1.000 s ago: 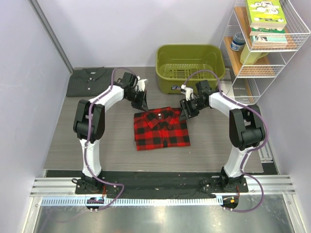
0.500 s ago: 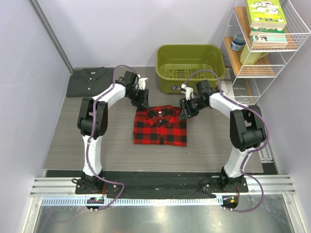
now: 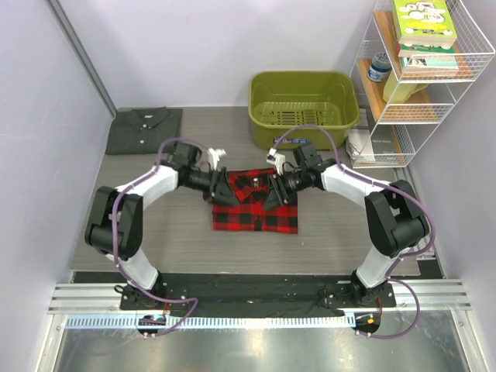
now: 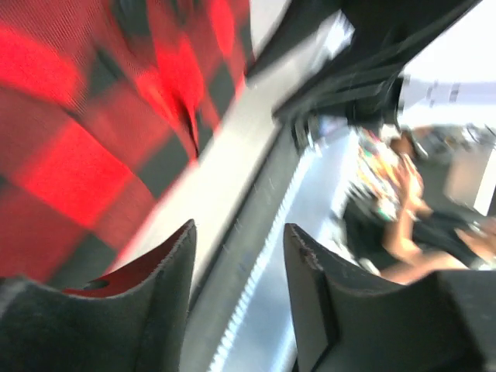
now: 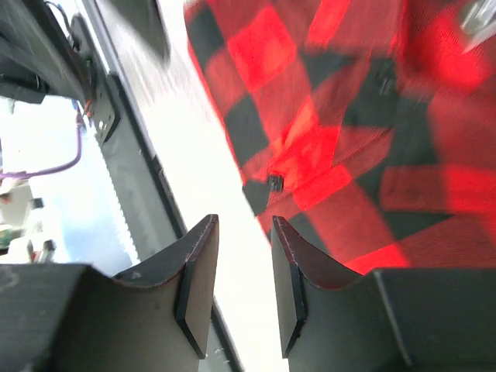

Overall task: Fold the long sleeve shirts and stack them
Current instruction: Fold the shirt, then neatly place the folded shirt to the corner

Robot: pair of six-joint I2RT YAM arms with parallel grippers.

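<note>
Wrist views show left tool (image 4: 239, 232) and right tool (image 5: 244, 225) parted, empty, at the plaid shirt (image 5: 341, 132). Only the top view shows the grey shirt (image 3: 143, 130), ten o'clock

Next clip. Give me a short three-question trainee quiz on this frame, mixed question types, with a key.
1. True or false: the dark grey shirt lies apart from the red plaid shirt, in the far left corner.
2. What stands just beyond the plaid shirt? A cardboard box; B olive green basin; C metal pot.
3. Are the left gripper and right gripper gripping fabric?
Key: 1 true; 2 B; 3 no, both stand open, nothing between the fingers.
</note>
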